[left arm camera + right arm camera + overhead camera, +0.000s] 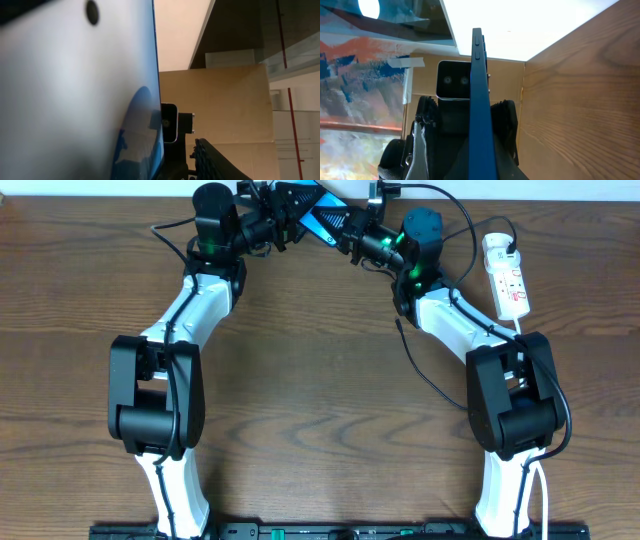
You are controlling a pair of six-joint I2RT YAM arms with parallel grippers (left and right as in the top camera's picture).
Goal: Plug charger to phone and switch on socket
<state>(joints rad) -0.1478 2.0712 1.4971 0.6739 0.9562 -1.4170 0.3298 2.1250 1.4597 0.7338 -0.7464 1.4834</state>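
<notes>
The phone (325, 222), with its blue screen, is held up off the table at the far middle between the two arms. My right gripper (352, 238) is shut on it; the right wrist view shows the phone (477, 100) edge-on, rising from between my fingers. My left gripper (290, 222) faces it, jaws apart on either side of the phone. Its fingers (426, 122) stand clear of the edge. In the left wrist view the screen (75, 75) fills the left half, and one finger (212, 160) stands apart from it. The charger cable (420, 365) lies on the table by the right arm, tip free. The white socket (508, 278) lies at the far right.
The wooden table edge and a light wall run along the back, just behind the phone. Both arm bases (160, 410) stand near the front. A thick white cord (548, 500) leaves the socket towards the front right.
</notes>
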